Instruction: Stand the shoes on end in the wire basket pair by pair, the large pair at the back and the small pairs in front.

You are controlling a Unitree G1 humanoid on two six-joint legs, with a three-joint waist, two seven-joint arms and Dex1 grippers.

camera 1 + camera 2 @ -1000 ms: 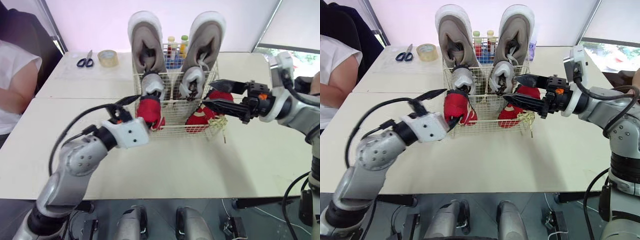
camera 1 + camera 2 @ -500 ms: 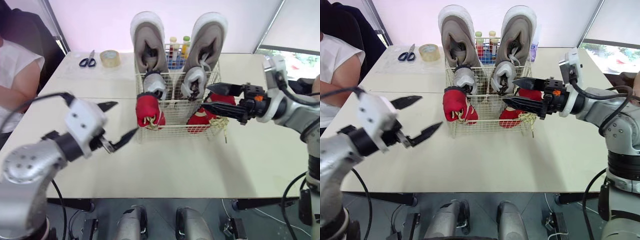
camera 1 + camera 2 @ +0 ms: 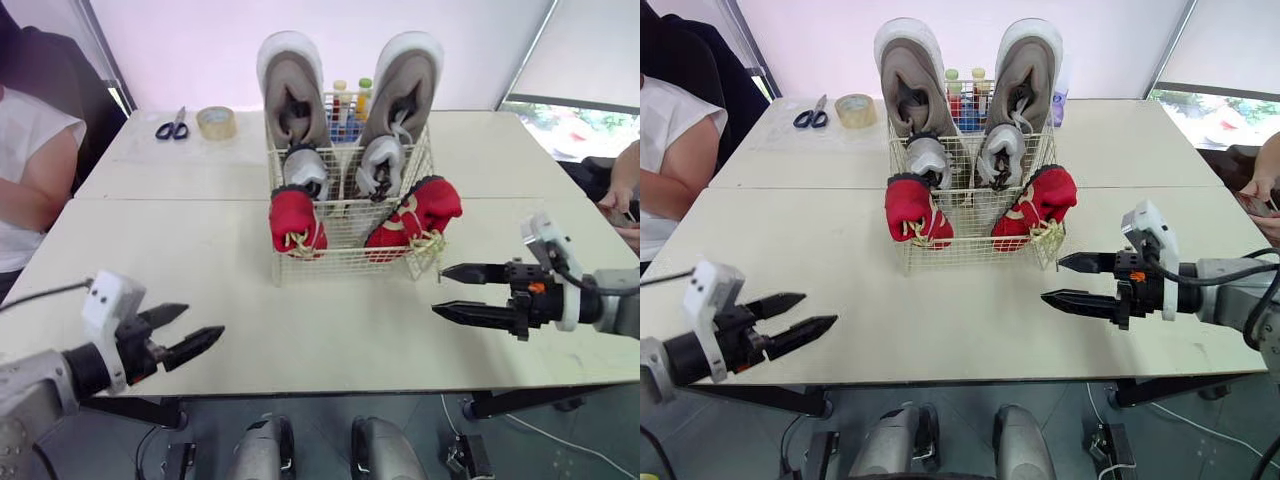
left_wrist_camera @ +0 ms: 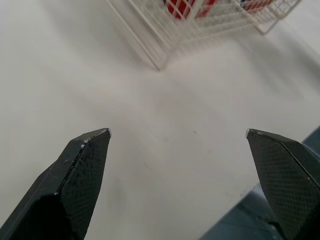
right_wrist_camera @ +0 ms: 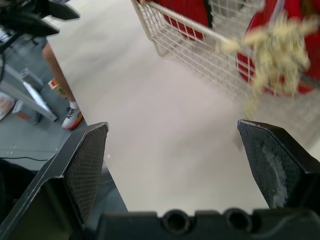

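Shoes (image 3: pixel 290 85) upright in wire basket (image 3: pixel 345 262)

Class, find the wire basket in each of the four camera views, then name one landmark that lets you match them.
Left eye view: wire basket mid-table, near the picture's centre.
Right eye view: wire basket mid-table, near the centre.
Left wrist view: its corner and mesh lie ahead of the open left hand.
Right wrist view: its front mesh lies ahead of the open right hand.
Shared landmark: the red shoes in its front.
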